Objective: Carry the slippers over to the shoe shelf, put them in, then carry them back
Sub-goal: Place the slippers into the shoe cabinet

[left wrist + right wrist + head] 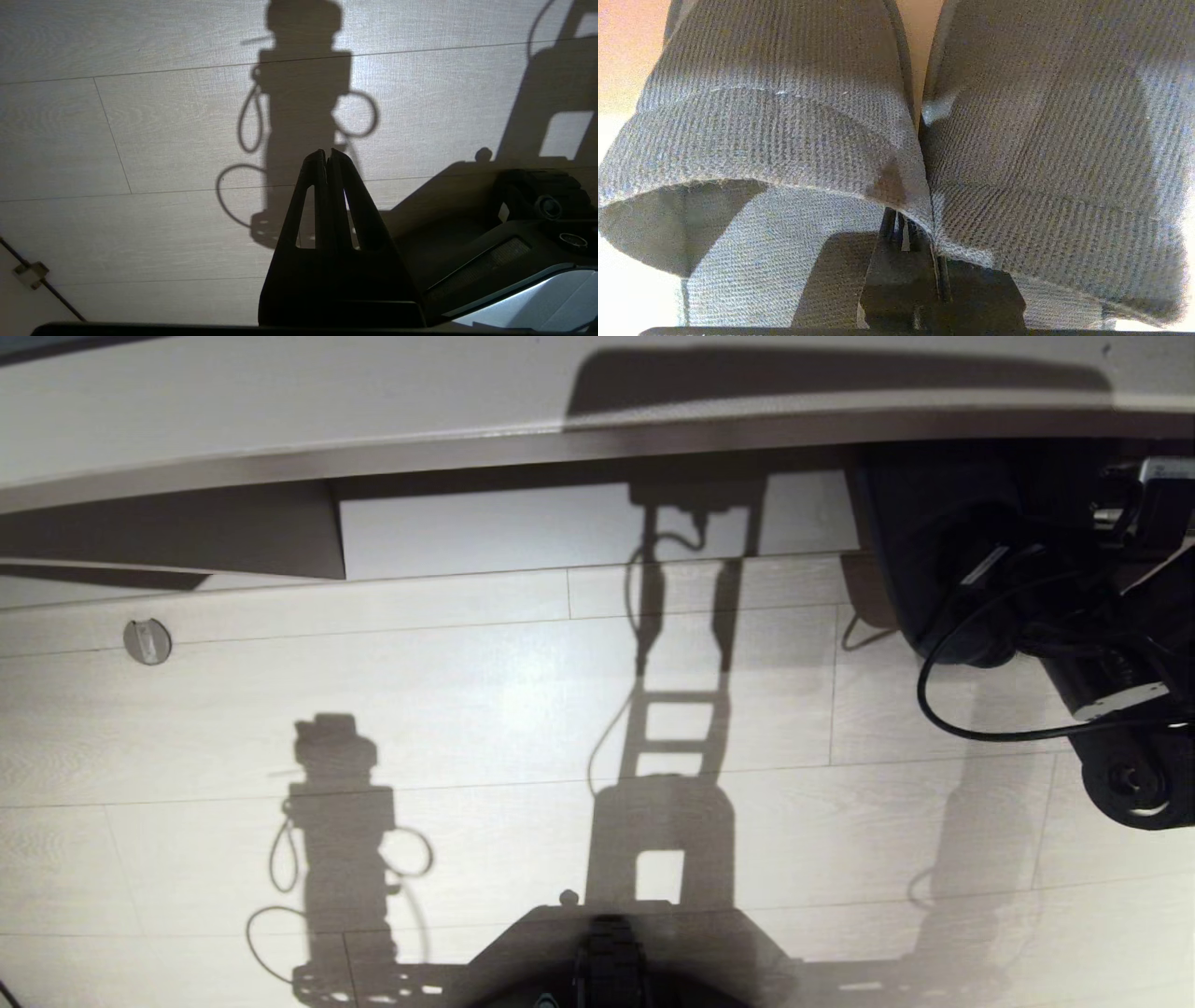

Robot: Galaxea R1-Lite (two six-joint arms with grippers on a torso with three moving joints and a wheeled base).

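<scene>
The two slippers [775, 121] are dark knitted fabric and fill the right wrist view side by side, open heels toward the camera. My right gripper [911, 225] is shut on their touching inner edges, with its fingertips tucked under the fabric. In the head view the slippers [934, 560] hang as a dark mass off my right arm [1111, 700], at the right end of the shoe shelf [485, 450]. The shelf is a pale board with a dark edge strip over an open recess. My left gripper [327, 152] is shut and holds nothing, parked over bare floor.
An upright divider panel [280, 537] bounds the recess on the left. A round metal cover [147, 641] is set in the pale plank floor. My base [611, 952] shows at the bottom, and a black cable [990, 733] loops below the right arm.
</scene>
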